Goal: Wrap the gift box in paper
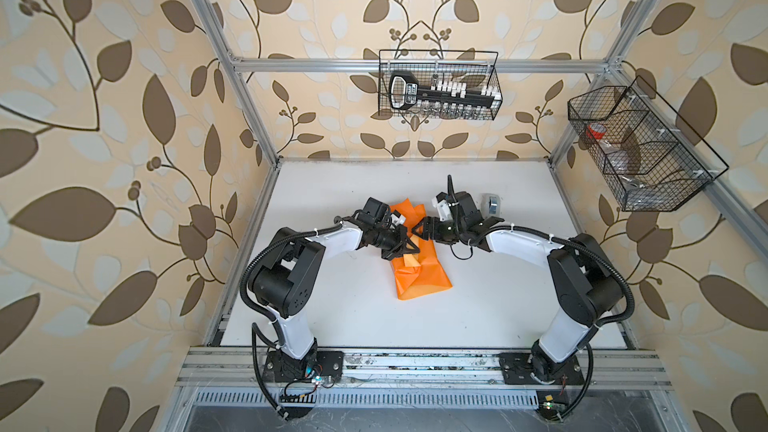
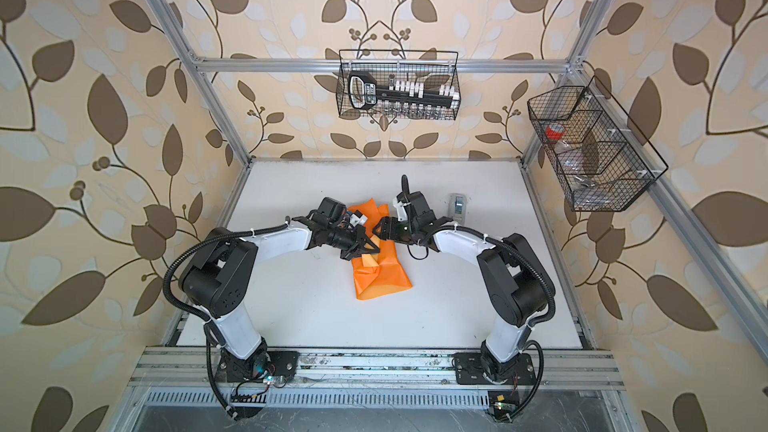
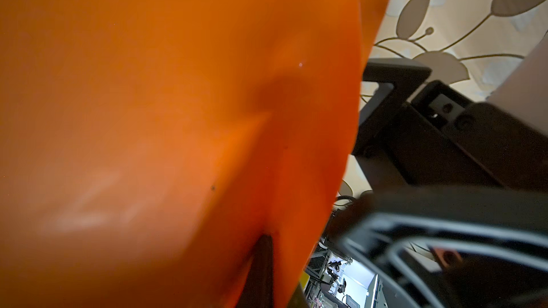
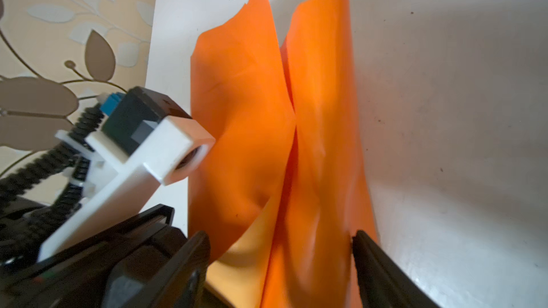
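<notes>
Not even halfway imo: the paper [image 1: 419,280] near the tape dispenser [image 1: 491,203] is just loosely bunched, gift box presumably buried under it, left gripper [image 1: 411,248] pinching a flap, right gripper [image 4: 281,234] jaws apart, nothing taped.

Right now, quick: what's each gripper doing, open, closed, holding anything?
Left gripper: closed, seemingly pinching the paper.
Right gripper: open, jaws on either side of a raised paper fold, not gripping it.
</notes>
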{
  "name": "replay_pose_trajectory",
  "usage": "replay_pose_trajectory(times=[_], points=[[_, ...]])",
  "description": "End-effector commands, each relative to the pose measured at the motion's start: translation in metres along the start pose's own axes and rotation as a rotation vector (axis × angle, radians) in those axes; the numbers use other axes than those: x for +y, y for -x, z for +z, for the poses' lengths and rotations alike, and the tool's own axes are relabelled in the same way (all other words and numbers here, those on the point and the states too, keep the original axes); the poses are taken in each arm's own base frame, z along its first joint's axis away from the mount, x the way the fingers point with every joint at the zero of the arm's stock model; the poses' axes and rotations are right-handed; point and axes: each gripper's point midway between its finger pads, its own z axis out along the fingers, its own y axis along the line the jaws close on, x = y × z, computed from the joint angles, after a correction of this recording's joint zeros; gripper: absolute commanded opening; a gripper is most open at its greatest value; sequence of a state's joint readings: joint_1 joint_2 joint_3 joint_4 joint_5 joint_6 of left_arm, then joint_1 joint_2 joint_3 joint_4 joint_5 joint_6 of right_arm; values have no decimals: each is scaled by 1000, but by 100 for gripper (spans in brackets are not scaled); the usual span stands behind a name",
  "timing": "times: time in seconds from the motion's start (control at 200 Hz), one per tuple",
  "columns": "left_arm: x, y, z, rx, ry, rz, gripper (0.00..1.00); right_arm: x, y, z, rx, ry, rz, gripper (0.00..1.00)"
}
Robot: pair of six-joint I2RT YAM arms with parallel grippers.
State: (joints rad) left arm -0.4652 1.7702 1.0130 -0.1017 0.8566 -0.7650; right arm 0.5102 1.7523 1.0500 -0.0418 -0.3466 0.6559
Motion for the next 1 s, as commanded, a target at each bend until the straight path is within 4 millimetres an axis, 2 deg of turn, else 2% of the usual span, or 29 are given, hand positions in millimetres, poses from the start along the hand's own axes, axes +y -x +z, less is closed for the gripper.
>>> replay_pose_trajectory(times=[0.0, 0.1, 0.18, 0.265, 0.42, 0.475, 0.51, 0.535, 0.595, 0.64, 0.715, 0.865, 0.935, 0.975, 0.995], points=[[20, -11, 11, 34, 72, -48, 7, -5, -3, 6, 14, -27, 12, 73], [12, -10, 8, 29, 58, -35, 18, -6, -6, 8, 21, -30, 12, 70], [1, -10, 2, 21, 47, -16, 45, -6, -6, 7, 20, -29, 14, 69], [-16, -11, -10, 3, 39, 13, 63, -6, -7, 7, 20, -30, 14, 66], [-47, -20, -46, -67, 60, 79, 73, -10, -11, 7, 27, -30, 15, 63], [-48, -23, -62, -113, 111, 86, 76, -10, -11, 7, 27, -28, 18, 62], [-42, -25, -71, -139, 157, 72, 78, -11, -12, 8, 29, -27, 17, 61], [-46, -28, -82, -172, 166, 85, 79, -11, -13, 8, 32, -26, 18, 60], [-37, -31, -99, -220, 230, 75, 81, -11, -14, 9, 35, -23, 18, 59], [-23, -33, -110, -253, 307, 57, 83, -11, -14, 9, 35, -22, 18, 59], [2, -36, -117, -289, 399, 39, 87, -10, -15, 9, 34, -19, 20, 59], [44, -37, -97, -224, 458, -29, 86, -10, -17, 8, 34, -17, 21, 58], [51, -31, -85, -212, 442, -42, 84, -9, -18, 8, 34, -13, 23, 57], [48, -26, -84, -227, 427, -32, 84, -9, -19, 7, 35, -12, 24, 56], [55, -24, -79, -217, 439, -45, 84, -8, -19, 7, 35, -9, 26, 56]])
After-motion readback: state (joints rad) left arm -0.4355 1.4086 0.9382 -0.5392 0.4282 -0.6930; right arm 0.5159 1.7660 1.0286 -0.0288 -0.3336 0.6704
